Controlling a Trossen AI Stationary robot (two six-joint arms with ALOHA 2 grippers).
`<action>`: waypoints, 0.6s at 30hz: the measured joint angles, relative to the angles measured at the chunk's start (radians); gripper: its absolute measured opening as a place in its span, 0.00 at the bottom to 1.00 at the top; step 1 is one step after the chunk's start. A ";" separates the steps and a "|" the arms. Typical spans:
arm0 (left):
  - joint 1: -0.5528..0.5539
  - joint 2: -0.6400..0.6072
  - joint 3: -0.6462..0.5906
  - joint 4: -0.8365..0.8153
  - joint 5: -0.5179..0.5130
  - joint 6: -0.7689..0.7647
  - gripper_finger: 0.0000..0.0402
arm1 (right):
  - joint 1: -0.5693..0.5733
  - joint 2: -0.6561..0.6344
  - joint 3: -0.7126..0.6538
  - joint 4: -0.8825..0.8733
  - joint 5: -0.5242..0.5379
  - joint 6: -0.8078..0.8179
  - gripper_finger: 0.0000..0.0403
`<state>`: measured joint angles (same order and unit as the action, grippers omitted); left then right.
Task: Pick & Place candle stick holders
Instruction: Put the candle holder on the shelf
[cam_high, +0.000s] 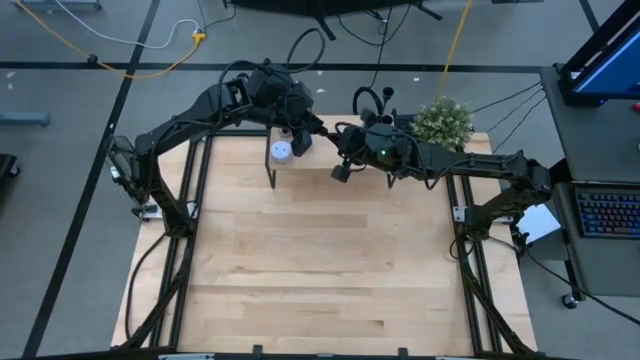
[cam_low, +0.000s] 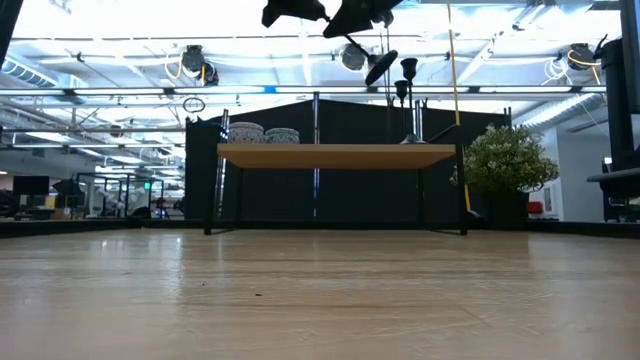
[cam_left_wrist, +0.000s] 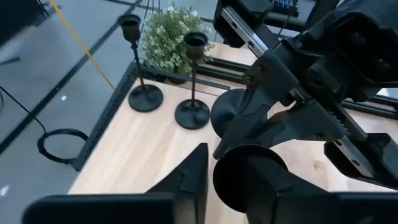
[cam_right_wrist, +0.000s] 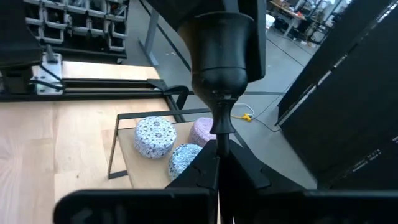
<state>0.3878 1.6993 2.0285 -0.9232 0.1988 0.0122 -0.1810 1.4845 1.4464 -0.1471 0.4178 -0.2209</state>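
Two black candle stick holders (cam_left_wrist: 144, 62) (cam_left_wrist: 193, 81) stand on their round bases on the raised wooden shelf (cam_low: 340, 155) at the table's far side. My right gripper (cam_right_wrist: 219, 163) is shut on the third holder (cam_right_wrist: 221, 56) and holds it in the air above the shelf. That holder shows tilted in the low view (cam_low: 385, 60). My left gripper (cam_high: 300, 138) is open right next to it, with one finger inside the holder's cup (cam_left_wrist: 249, 177) and the other outside it. A narrow gap shows between one finger (cam_left_wrist: 194, 180) and the cup. My right gripper pinches the holder's thin stem (cam_right_wrist: 219, 138) between its two shut fingers, below the cup. The cup end (cam_right_wrist: 221, 43) sticks up above the fingertips toward my left gripper. The round base (cam_left_wrist: 227, 112) hangs below the fingers. The holder is tilted and clear of the shelf.
Three round patterned candle tins (cam_right_wrist: 155, 137) sit on the shelf's left end; one shows in the high view (cam_high: 281, 151). A potted green plant (cam_high: 442, 120) stands at the shelf's right end, behind the standing holders. The broad wooden table top (cam_high: 320, 270) lies nearer.
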 joint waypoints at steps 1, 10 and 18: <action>0.000 0.000 0.000 0.002 -0.001 0.006 0.22 | 0.000 0.000 0.000 0.000 0.002 0.004 0.01; -0.005 -0.060 -0.001 -0.020 -0.097 0.017 0.39 | -0.001 -0.002 0.002 0.032 0.011 0.012 0.01; -0.005 -0.174 -0.003 -0.078 -0.149 0.054 0.46 | -0.022 -0.004 0.006 0.088 0.025 0.078 0.01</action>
<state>0.3832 1.5256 2.0254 -1.0011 0.0500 0.0660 -0.2025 1.4800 1.4521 -0.0587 0.4432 -0.1431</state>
